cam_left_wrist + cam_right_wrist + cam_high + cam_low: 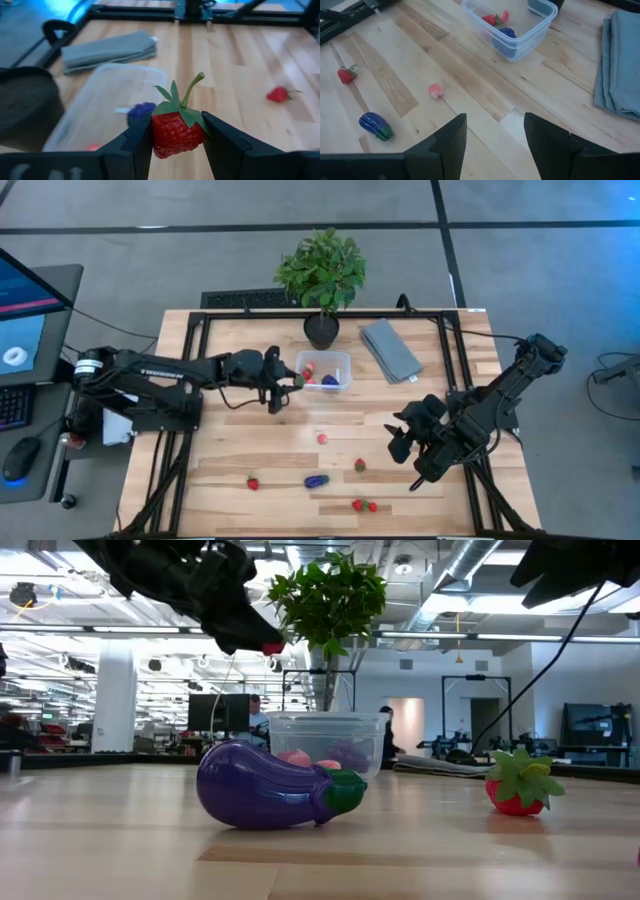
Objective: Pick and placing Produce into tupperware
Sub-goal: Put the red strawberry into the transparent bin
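High view, items by size: table (250,445); left claw (177,145) clamped on strawberry (175,132) beside tupperware (325,370); right claw (495,135), fingers apart, holding nothing, above bare wood; loose produce: eggplant (316,480), strawberries (364,505).

Cloth (390,349) right of tupperware (325,370), plant (321,272) behind.

Overhead looks down; low looks level; both share tupperware (326,370).

Open tub (326,370) top reachable from above, potted plant (322,275) crowding its 12 o'clock side, folded cloth (389,348) at 3 o'clock, bare wood at 6 o'clock.
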